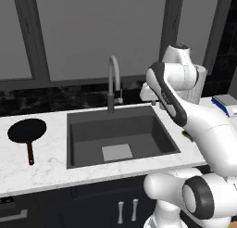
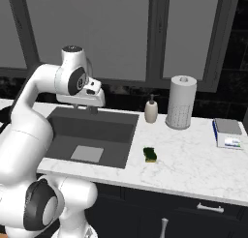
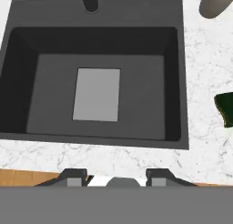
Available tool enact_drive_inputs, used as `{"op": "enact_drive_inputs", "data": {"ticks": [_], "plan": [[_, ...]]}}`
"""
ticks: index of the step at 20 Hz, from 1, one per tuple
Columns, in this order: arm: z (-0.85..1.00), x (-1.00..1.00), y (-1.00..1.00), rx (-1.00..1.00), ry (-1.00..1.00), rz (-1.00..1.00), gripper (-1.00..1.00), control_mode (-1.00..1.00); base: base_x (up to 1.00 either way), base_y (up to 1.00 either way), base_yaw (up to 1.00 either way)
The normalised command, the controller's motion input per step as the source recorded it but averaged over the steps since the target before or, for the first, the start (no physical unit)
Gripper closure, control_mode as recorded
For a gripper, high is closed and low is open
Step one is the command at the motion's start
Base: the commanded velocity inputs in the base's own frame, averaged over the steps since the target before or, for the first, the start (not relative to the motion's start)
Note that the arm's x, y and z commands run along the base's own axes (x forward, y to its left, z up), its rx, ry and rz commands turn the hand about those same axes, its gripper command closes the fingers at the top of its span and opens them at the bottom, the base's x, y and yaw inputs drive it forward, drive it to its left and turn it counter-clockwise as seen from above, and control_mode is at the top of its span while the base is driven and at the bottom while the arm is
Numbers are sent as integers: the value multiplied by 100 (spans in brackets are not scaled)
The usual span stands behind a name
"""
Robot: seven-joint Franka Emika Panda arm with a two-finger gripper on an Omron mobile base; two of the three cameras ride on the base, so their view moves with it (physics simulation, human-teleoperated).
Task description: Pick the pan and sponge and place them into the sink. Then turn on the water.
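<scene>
I'm looking down through the hand camera and the sink [image 3: 98, 45] sits right below me, dark grey basin with the pale drain plate [image 3: 96, 94] flat on its bottom. My gripper [image 3: 116, 175] hangs above the basin's near rim, two finger tips [image 3: 75, 176] spread apart with nothing between them, so the jaws are released and carrying nothing. From the left base camera I see the arm [image 1: 171, 99] bent over the right side of the sink, the hand up over the near rim. The pan [image 1: 27, 130] lies on the marble counter [image 1: 46, 169] to the left of the sink, well apart from my hand, bowl to the far side and its reddish-brown handle pointing toward the near edge. The faucet [image 1: 113, 81] stands at the far rim, its gooseneck curving up and over; no stream comes from it. Switching to the right base camera, the sponge [image 2: 150, 154] rests on the counter just right of the sink, green top up over the yellow layer, and the hand camera catches its dark green edge at the right border. Farther back on that side I see the soap bottle [image 2: 151, 110] and, beside it, the paper towel roll [image 2: 181, 102]. A small scale [image 2: 227, 133] sits far right.
</scene>
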Motion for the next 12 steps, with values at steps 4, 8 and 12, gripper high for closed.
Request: {"op": "enact_drive_inputs", "data": {"ticks": [4,8,12], "plan": [[0,-4,37,-3,-9,0,-100,-100,0,0,0],[0,-15,66,0,-7,0,-100,-100,0,0,0],[-5,-18,78,-1,-1,-1,-100,-100,0,0,0]]}}
